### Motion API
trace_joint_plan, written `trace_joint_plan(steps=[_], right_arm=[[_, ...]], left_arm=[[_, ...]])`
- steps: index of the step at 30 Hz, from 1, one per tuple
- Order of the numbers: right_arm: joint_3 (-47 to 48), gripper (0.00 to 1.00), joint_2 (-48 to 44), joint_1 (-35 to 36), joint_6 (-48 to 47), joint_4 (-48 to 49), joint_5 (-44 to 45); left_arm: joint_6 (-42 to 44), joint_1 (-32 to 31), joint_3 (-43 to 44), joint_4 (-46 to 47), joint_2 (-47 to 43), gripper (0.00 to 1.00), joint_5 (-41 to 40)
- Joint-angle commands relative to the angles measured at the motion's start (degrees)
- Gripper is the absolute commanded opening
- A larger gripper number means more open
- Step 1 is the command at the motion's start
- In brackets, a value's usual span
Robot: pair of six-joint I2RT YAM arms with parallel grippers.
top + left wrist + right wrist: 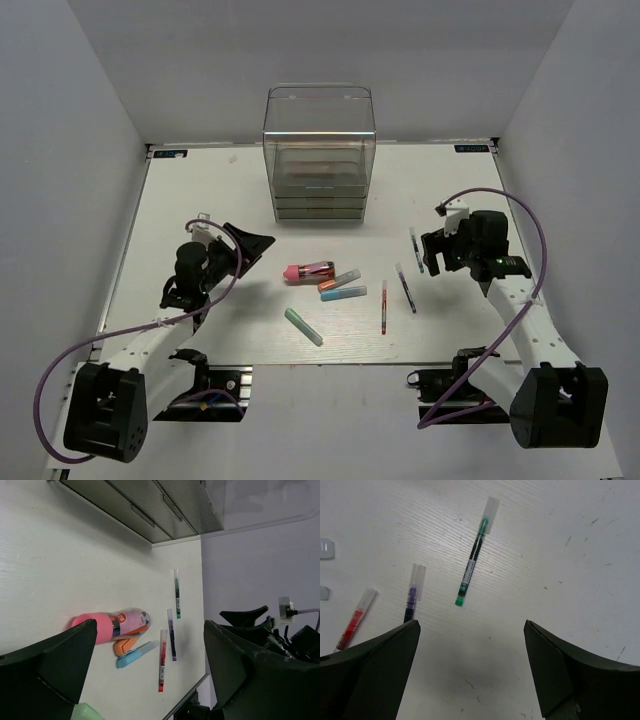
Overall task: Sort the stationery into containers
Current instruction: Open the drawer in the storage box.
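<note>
The stationery is being shown loose on the white table [200,190], none of it inside the organiser [320,150]. The chunky clear tube of coloured sticks with a pink cap [308,271] is being seen near the table's middle. The orange-capped marker [340,280] is lying just beside its right end, and the light blue marker [343,294] is lying close below that. The teal-green marker [303,326] is lying apart from these, nearer the arm bases. To the right, the red pen [383,306] is being seen pointing roughly toward the bases. The purple-ink pen [413,592] is lying just beside it, and the green-ink pen [475,560] farther right and farther back.

The organiser is being seen upright at the far middle of the table, well apart from the pens. Its three shallow drawers are pushed in beneath the clear top compartment.

The left gripper [250,253] is being held with its jaws apart and nothing between them, just left of the pink-capped tube and aimed toward it. The right gripper [471,622] is likewise being held spread and unloaded above bare table, with the green-ink pen just beside it.
</note>
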Motion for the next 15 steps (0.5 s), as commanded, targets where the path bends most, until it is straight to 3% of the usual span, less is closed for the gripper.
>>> trace_joint_plan(steps=[1, 6, 11, 15], right_arm=[[3.03, 0.9, 1.19, -0.02, -1.4, -1.47, -4.31], [4.87, 0.9, 2.77, -0.02, -12.54, -7.52, -9.41], [6.46, 0.9, 3.48, 0.16, -17.39, -12.01, -11.18], [5.41, 0.9, 3.04, 0.07, -17.24, -11.94, -13.29]], left_arm=[[-1.78, -2.33, -0.64, 7.42, 1.57, 0.99, 1.18], [-2.3, -6.37, 1.2, 9.36, 5.52, 0.99, -1.02], [-2.3, -10.23, 3.57, 10.5, 9.56, 0.99, -5.4], [-3.97, -13.22, 4.89, 13.13, 13.61, 0.88, -9.44]])
